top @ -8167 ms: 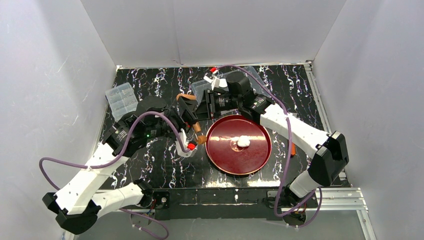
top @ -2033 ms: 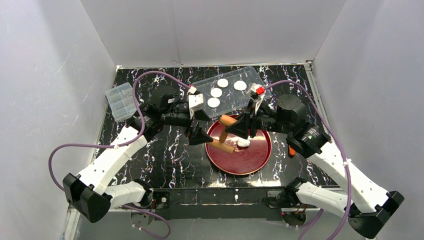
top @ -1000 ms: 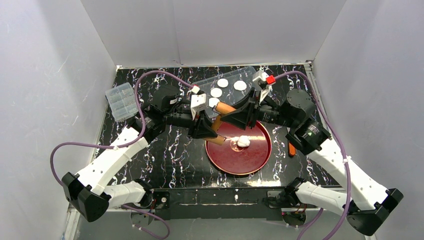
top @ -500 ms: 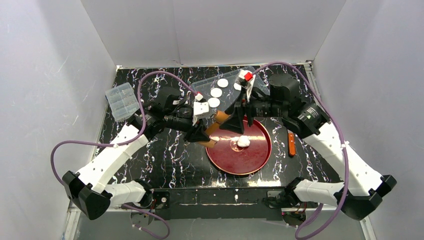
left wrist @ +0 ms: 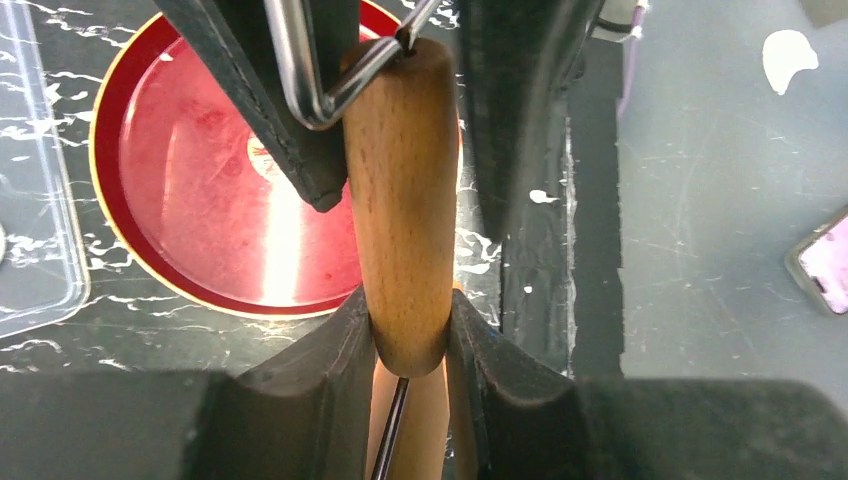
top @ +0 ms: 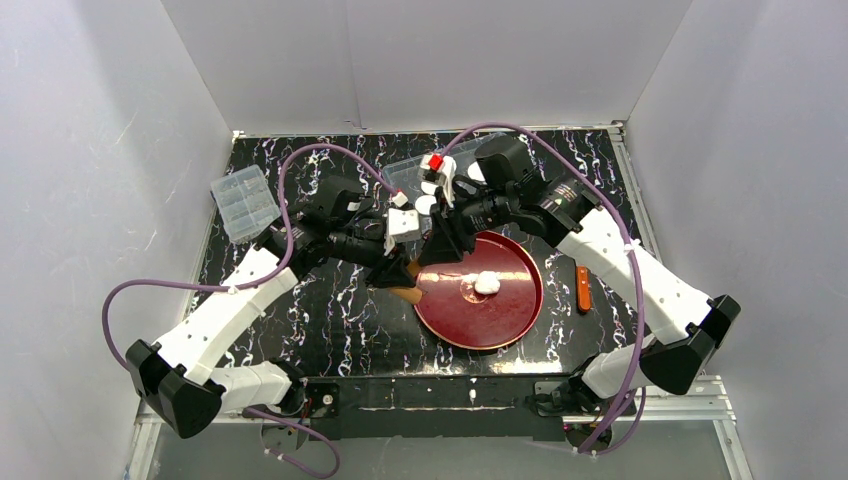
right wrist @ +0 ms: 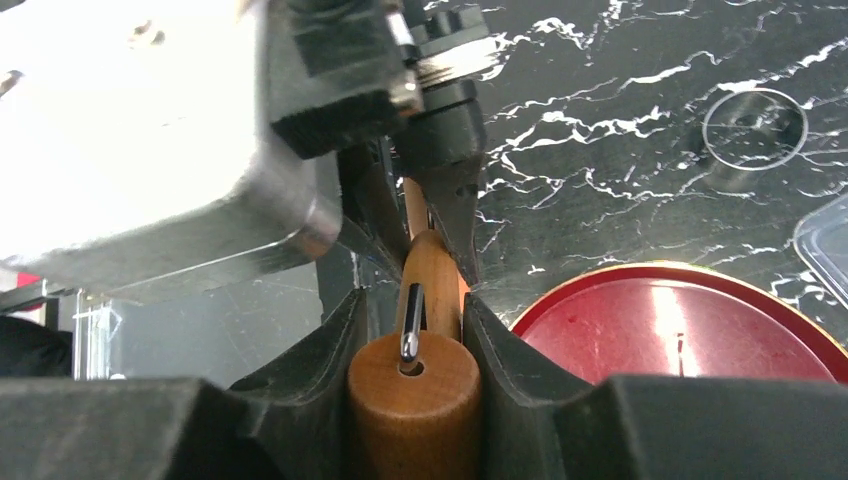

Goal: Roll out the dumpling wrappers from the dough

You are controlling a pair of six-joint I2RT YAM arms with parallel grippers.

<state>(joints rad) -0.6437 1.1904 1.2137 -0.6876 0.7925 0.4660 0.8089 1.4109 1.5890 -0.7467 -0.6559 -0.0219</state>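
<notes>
White dough point(top: 487, 284) is sitting as a small rounded lump on the red plate point(top: 520, 322), off to the right-arm side of my rolling pin point(left wrist: 400, 200) and clearly apart from it, so by my reckoning no rolling is happening on it yet. Finished dumpling wrappers point(top: 425, 205) are lying on the clear tray point(left wrist: 35, 230) just beyond the pin's far end. My right arm point(top: 600, 250) is covering most of them, so I am not counting them. I am carrying the wooden pin, seemingly lifted, over the plate's rim on the left-arm side, with both tools clamping it. My left gripper point(left wrist: 410, 335) is pinching one end between its fingers, and my right gripper point(right wrist: 412, 305) is hugging the other end, pads tight on the wood. As I am judging it, some discs are done and the lump is waiting to be flattened; bringing the pin across and lowering it onto the lump is what is remaining.
</notes>
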